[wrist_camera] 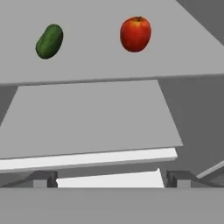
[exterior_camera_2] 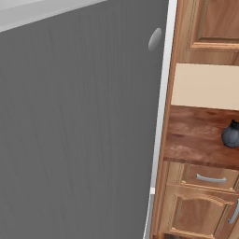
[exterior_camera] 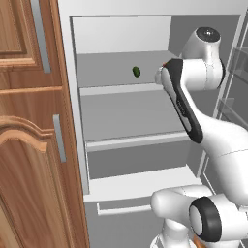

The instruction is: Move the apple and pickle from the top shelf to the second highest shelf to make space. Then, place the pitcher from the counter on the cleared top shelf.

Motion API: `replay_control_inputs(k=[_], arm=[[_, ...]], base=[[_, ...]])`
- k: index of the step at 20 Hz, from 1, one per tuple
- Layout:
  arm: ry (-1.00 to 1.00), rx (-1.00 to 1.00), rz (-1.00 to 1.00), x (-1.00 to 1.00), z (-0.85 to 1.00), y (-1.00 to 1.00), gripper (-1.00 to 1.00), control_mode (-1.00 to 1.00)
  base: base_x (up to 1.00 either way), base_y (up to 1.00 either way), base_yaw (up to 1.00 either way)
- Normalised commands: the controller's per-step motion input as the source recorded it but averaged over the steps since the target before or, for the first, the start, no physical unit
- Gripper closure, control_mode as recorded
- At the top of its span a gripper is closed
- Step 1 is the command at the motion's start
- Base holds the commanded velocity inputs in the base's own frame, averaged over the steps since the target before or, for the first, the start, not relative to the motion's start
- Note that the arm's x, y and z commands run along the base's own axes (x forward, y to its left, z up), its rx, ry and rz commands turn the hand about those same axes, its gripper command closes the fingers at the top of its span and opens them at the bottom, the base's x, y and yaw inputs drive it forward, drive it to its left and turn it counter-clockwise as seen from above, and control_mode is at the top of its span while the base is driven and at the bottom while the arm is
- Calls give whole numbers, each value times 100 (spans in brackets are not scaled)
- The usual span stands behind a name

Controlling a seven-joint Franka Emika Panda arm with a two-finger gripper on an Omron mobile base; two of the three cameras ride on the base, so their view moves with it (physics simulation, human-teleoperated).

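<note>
My pincer [wrist_camera: 111, 179] stands spread wide, holding nothing, its tips low in the hand view. At one o'clock from it, the apple [wrist_camera: 135, 33] rests on the top shelf [wrist_camera: 188, 52]; the pickle [wrist_camera: 49, 41] lies at eleven o'clock, well apart. I judge the apple light, rigid, smooth and prone to roll: grip across its widest girth. The second highest shelf [wrist_camera: 87, 118] lies below.

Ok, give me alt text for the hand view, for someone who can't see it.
Inside an open fridge, a red apple and a dark green pickle lie apart on the grey top shelf, pickle to the apple's left. The second highest shelf below is bare, and the open gripper touches nothing.
</note>
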Motion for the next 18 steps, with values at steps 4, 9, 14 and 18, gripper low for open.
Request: replay_control_inputs(k=[4,9,14,18], arm=[[-13,0,-6,0,7,-35,-100,-100],[-10,0,-6,10,0,-31,-100,-100],[-9,0,-9,29,0,-15,-100,-100],[-6,0,-11,44,0,0,-100,-100]], base=[[0,0,0],[0,0,0],[0,0,0],[0,0,0]])
